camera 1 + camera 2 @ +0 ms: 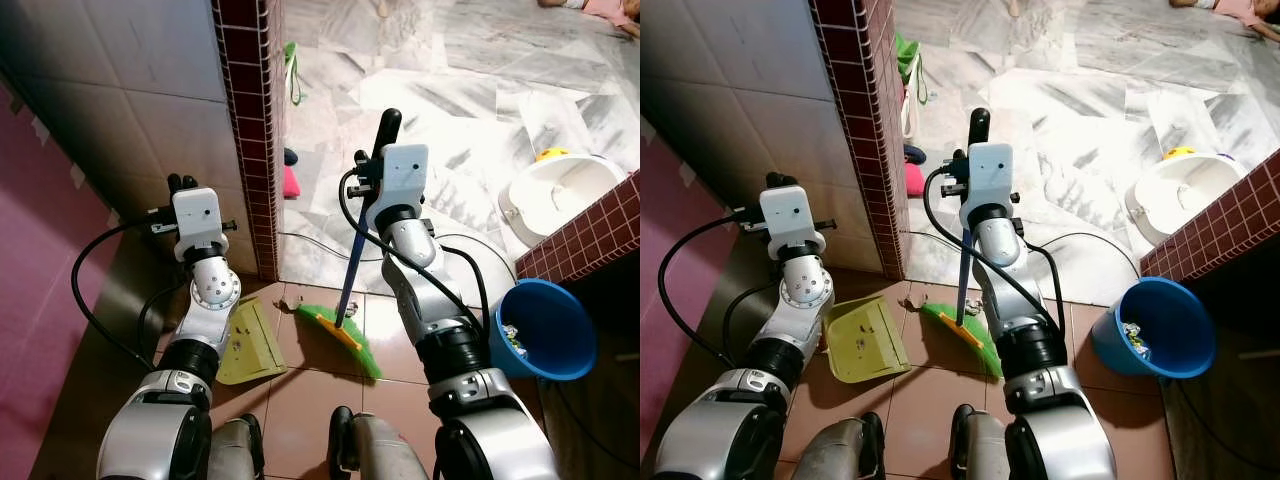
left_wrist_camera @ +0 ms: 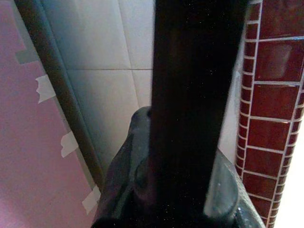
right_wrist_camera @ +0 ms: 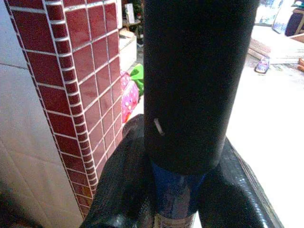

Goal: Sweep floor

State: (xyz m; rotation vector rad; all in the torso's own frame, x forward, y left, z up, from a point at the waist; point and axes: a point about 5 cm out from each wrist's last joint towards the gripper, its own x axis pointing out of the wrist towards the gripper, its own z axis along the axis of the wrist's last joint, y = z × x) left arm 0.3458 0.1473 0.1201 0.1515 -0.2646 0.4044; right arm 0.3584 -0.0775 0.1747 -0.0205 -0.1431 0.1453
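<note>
**2 grippers, broom and dustpan both in hand**

2 tools are held. The right gripper (image 1: 385, 130) is clamped around the black grip of the broom (image 1: 350, 283), whose blue shaft slants down toward 7 o'clock to green bristles (image 1: 345, 337) resting on the brown tiled floor (image 1: 300, 400). The left gripper (image 1: 182, 184) is closed on a dark handle; below that arm, at 9 o'clock from the bristles and near them, lies the yellow-green dustpan (image 1: 250, 345). At 3 o'clock from the bristles stands a blue bucket (image 1: 545, 330). A maroon tiled pillar (image 1: 250, 120) rises at 12 o'clock between both arms.
</note>
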